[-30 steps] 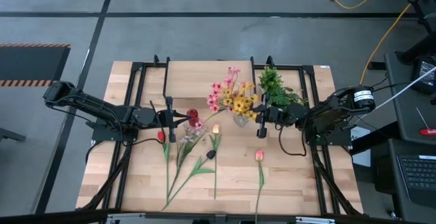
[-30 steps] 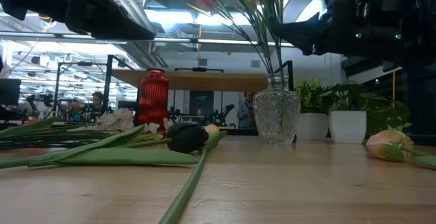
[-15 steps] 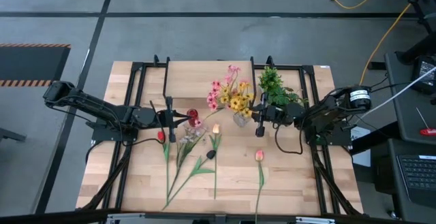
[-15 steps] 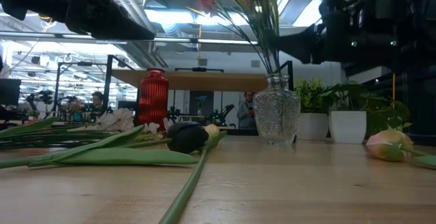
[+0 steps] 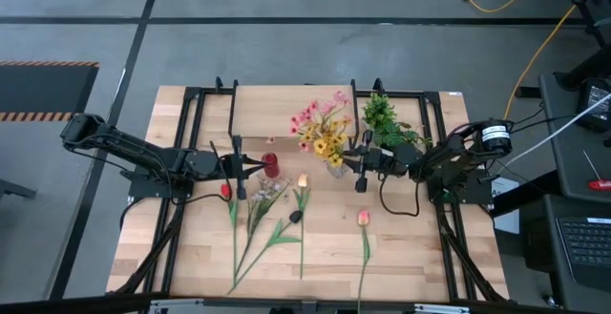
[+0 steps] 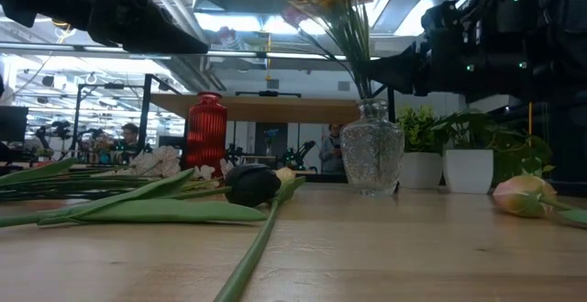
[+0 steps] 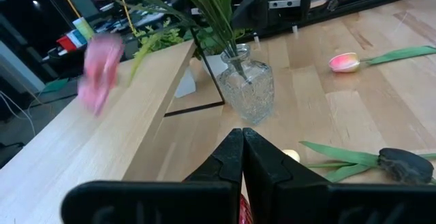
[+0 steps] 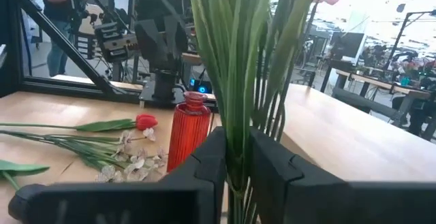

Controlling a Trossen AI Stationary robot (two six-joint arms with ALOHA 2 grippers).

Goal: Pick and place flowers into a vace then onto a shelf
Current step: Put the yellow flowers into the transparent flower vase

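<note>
Nearest the counter's [image 5: 191, 257] front edge lie loose flowers [image 5: 277, 220], among them a pink tulip [image 5: 363, 218] and a dark bloom [image 6: 249, 184], their long green stems flat on the wood. Behind them the left gripper [image 5: 258, 167] hovers beside a red ribbed vase [image 5: 270, 164], its fingers [image 7: 253, 166] pressed together on nothing. Further along, the right gripper [image 5: 349, 160] has its fingers [image 8: 272, 166] narrowly apart around the stems of the bouquet [image 5: 323, 131] standing in a clear glass vase [image 6: 371, 159]. A potted green plant [image 5: 384, 121] stands just beyond, beside the shelf [image 7: 116, 115].
</note>
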